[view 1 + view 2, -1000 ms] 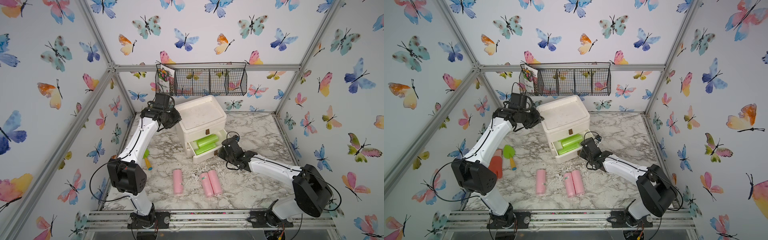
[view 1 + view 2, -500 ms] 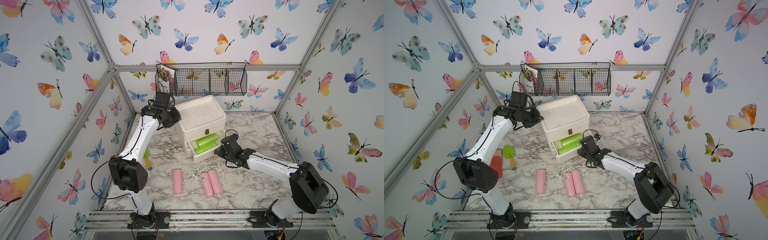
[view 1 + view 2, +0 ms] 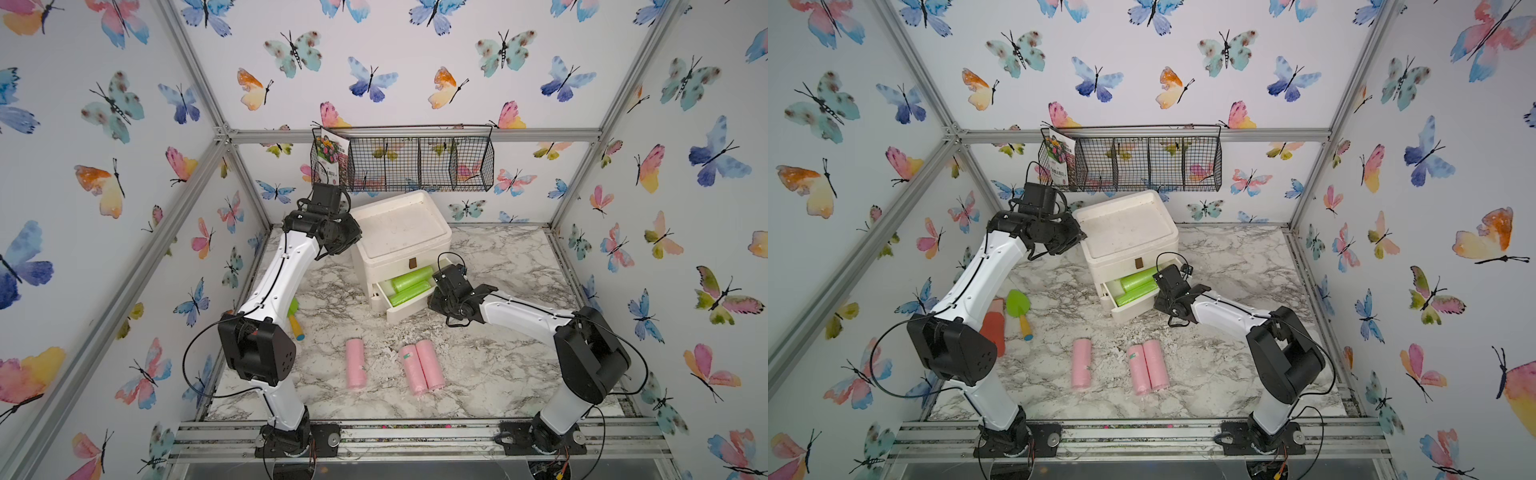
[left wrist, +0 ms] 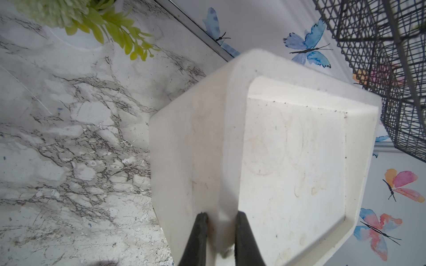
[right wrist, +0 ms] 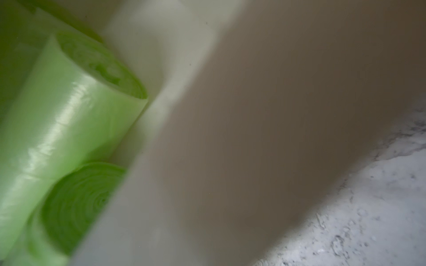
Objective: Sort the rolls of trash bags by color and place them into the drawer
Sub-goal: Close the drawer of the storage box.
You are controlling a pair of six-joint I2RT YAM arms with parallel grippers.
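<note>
Lying glossy and cylindrical, two light green rolls (image 3: pixel 409 284) fill the open white drawer (image 3: pixel 409 311). Three pale pink rolls (image 3: pixel 422 368) rest on the marbled counter (image 3: pixel 498 374). The right pincer (image 3: pixel 445 277), closed, sits beside the drawer's end. The left pincer (image 4: pixel 221 216) clamps the top rim of the smooth cabinet (image 4: pixel 288 149).

No legible text found. The printed packet (image 3: pixel 330 160) in the wire basket (image 3: pixel 415 166), just above the left tool (image 4: pixel 221 216), is seen with a flower picture and lines of print too small to be read. The teal label (image 3: pixel 408 356) on one pink roll (image 3: pixel 413 374), well apart from that tool, cannot be read either.
</note>
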